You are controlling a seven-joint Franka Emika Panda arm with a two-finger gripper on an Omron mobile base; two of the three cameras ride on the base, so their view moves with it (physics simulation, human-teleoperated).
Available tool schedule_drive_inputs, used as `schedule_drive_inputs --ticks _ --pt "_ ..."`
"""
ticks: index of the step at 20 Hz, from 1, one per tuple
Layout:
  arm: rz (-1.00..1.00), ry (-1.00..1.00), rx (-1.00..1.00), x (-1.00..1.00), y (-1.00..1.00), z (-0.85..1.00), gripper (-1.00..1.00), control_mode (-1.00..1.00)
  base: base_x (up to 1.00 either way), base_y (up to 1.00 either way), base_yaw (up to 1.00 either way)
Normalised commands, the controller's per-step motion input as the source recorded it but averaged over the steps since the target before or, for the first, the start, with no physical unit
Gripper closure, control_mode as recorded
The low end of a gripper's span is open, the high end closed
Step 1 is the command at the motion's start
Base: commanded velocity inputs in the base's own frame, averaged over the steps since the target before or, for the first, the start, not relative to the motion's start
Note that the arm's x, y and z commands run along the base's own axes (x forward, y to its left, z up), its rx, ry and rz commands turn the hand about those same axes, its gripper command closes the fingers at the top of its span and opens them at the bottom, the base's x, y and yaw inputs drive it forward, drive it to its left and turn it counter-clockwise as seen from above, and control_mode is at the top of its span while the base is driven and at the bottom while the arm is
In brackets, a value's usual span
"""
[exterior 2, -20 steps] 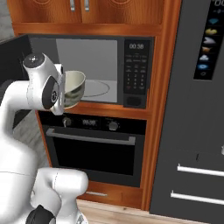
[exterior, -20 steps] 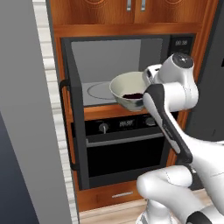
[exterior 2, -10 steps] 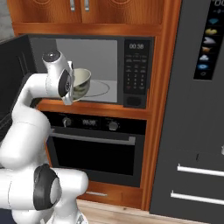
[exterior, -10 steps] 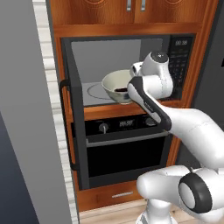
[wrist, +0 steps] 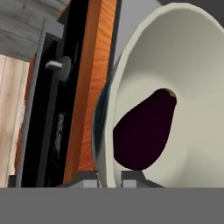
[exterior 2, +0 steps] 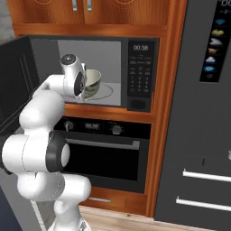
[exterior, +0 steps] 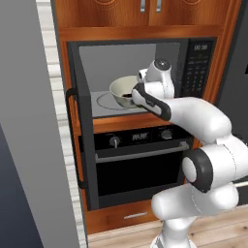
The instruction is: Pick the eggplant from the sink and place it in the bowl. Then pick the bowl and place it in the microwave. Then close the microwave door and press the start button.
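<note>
eggplant [wrist: 144, 133] lies in bowl [wrist: 192, 78], narrow end toward far wall.

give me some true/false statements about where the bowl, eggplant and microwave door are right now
1. The eggplant lies inside the bowl. True.
2. The microwave door is shut. False: it is swung open to the left, and the inside of the microwave is in plain sight.
3. The claw grips the bowl by its rim. True: one finger sits on each side of the rim.
4. The bowl is down in front of the oven. False: it is up at the microwave opening, above the oven.
5. The bowl is empty. False: the dark eggplant is in it.
</note>
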Motion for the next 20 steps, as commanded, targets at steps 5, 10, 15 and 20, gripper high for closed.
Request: schedule_drive_inputs --ticks 5,10,15,20 --pt "-0.04 0.01 0.01 1.0 0.07 -0.3 1.0 -1.0 0.0 0.0 0.0" --pt "-0.01 0.02 0.01 0.76 0.05 -0.37 1.0 -1.0 0.0 0.0 0.0" --pt "0.0 0.0 0.04 -0.1 0.0 -0.17 -1.0 -1.0 0.0 0.0 0.0" --pt "-0.01 -0.03 0.04 -0.69 0.0 -0.01 -1.0 -1.0 0.0 0.0 0.0"
